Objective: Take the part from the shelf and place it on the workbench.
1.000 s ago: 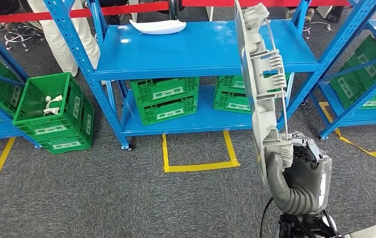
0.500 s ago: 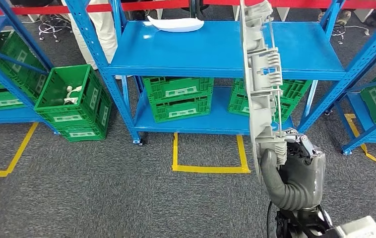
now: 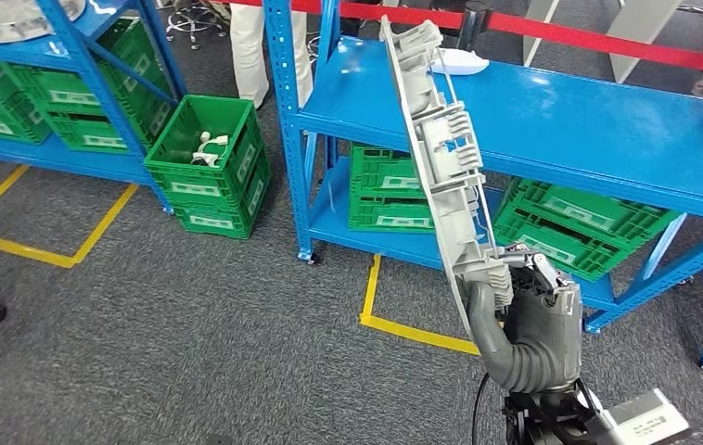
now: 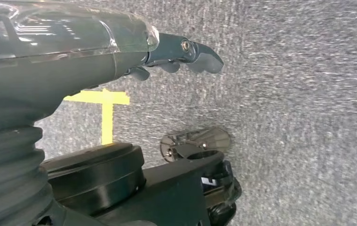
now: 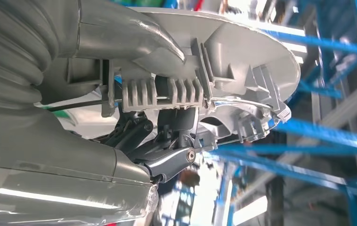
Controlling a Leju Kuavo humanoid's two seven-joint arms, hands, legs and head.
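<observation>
the grey plastic part (image 3: pixel 440 167) is standing on edge, clear of the blue shelf (image 3: pixel 552 120), with the right hand (image 3: pixel 529 311) grasping its lower end. the left hand (image 4: pixel 181 54) is hanging released over carpet. carrying is underway; next comes finding the workbench.

Open grey carpet (image 3: pixel 190 324) is seen ahead and to the left; the way forward is barred by the blue shelf (image 3: pixel 552 120), with green crates (image 3: pixel 389 190) stacked beneath; a further green crate (image 3: pixel 209 167) stands on the floor beside its upright; the held part (image 3: pixel 436 158) (gripped by the right hand (image 3: pixel 533 320)) rises before the shelf; a person's legs (image 3: pixel 260 51) are seen behind.
</observation>
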